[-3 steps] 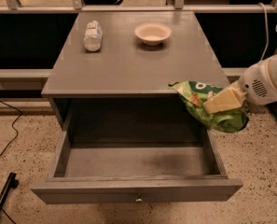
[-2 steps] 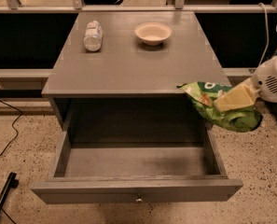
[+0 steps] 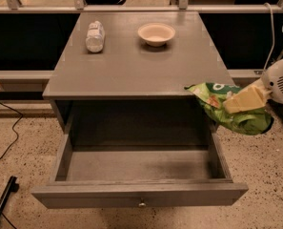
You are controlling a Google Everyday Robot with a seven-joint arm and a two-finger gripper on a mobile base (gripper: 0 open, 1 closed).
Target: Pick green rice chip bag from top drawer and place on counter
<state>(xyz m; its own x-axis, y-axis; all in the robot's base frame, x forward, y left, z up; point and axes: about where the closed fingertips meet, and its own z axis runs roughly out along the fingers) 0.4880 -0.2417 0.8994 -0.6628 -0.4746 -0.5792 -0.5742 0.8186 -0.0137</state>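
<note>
The green rice chip bag (image 3: pixel 227 109) hangs in the air at the right, level with the front right corner of the counter (image 3: pixel 131 61) and above the right side of the top drawer (image 3: pixel 141 194). My gripper (image 3: pixel 238 101) reaches in from the right and is shut on the bag, with a cream-coloured finger across its middle. The drawer is pulled wide open and its inside shows nothing. The small metal knob (image 3: pixel 141 204) sits at the drawer's front centre.
A white wrapped bottle-like packet (image 3: pixel 95 36) lies at the counter's back left. A pale bowl (image 3: pixel 156 34) stands at the back centre. A railing runs behind the cabinet. Cables lie on the speckled floor at the left.
My gripper has carried the bag slightly to the right and up, still beside the counter's front right corner.
</note>
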